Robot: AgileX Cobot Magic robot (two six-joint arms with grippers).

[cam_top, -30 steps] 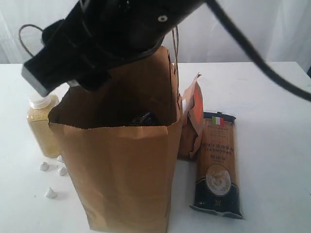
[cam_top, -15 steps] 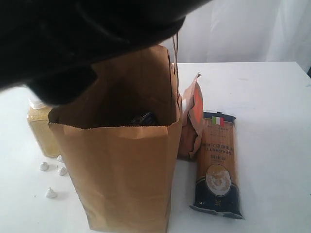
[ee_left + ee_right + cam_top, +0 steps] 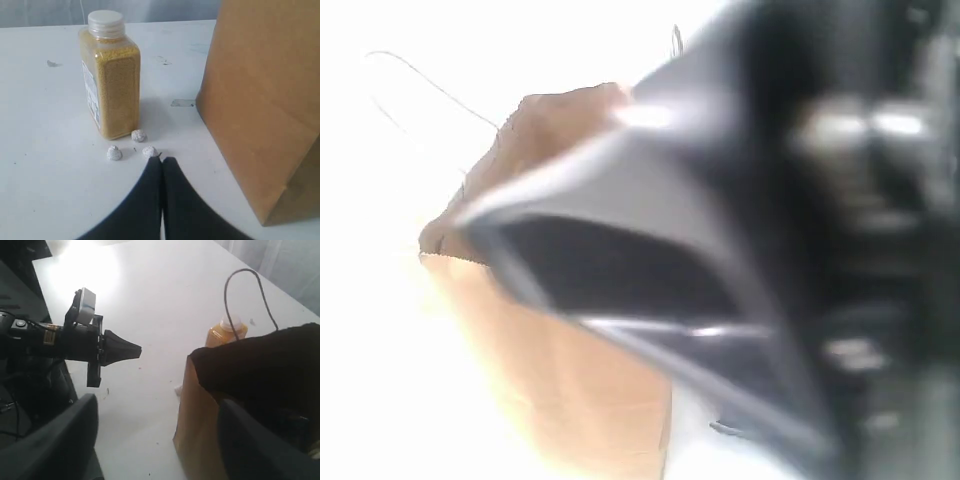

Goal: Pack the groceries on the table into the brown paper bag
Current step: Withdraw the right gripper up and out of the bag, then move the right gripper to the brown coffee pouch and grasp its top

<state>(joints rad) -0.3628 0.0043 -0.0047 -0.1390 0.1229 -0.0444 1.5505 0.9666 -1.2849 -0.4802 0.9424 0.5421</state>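
Left side. Counting the way the fingers point as twelve, the yellow-grain bottle (image 3: 110,75) stands upright at about eleven o'clock from the left gripper (image 3: 161,162), near but apart. The brown paper bag (image 3: 265,100) stands at about two o'clock, its flat side facing the bottle.

Left gripper: fingers pressed together, nothing between them, tips well above the table (image 3: 40,150). They do not touch the top.

Three small white lumps (image 3: 114,152) lie on the table between the fingertips and the foot of the bottle. The nearest appears just beyond the tips, at eleven o'clock. A small grey mark (image 3: 182,103) lies by the bag's bottom edge.

Right side. The right gripper (image 3: 157,405) hangs high above the table. The bag's open, dark mouth lies below it at about one o'clock, partly under one finger. Fingers well apart, and I see nothing held between them. One cord handle (image 3: 245,290) loops up from the bag's far rim, with the bottle beyond it. The left arm reaches in low at about ten o'clock.

From the room camera a blurred dark arm (image 3: 800,250) covers everything from twelve round to six o'clock. Only the bag's front and rim show, at about eight o'clock. The other groceries cannot be seen.
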